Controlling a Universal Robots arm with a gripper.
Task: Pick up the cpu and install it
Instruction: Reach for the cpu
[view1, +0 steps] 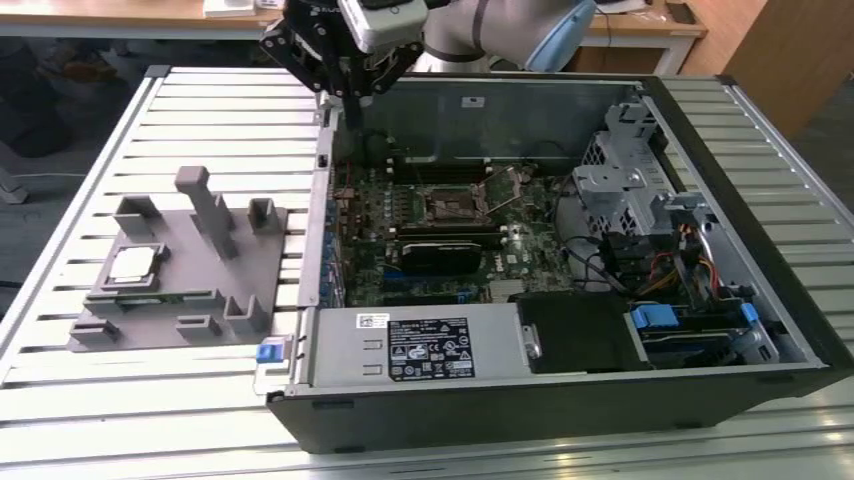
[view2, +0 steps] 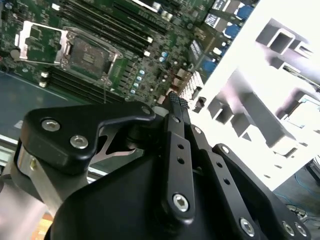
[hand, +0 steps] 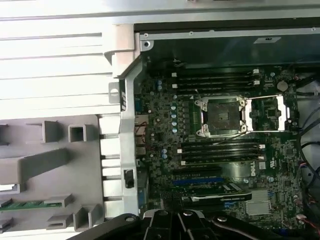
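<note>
The arm comes in from the far side of the worktop (view1: 120, 420) and holds the end effector (view1: 350, 98) pointing straight down, high over the rear wall of the open case (view1: 534, 405). Its two fingers (view2: 175, 107) are pressed together and nothing is between them.

The cpu (view1: 131, 265) lies flat on the grey fixture (view1: 200, 290), outside the case. It is well apart from the end effector, below it and toward the exterior view's left.

The exterior view gives the whole case and the arm's height over it. In the first wrist view the socket (hand: 222, 117) is plain to see, with its frame swung open beside it, and it lies ahead of the fingertips. That view also shows a green memory stick (hand: 30, 204) on the fixture. In the second wrist view the fixture is very bright, so the pale square near the picture's edge is perhaps the cpu.
</note>
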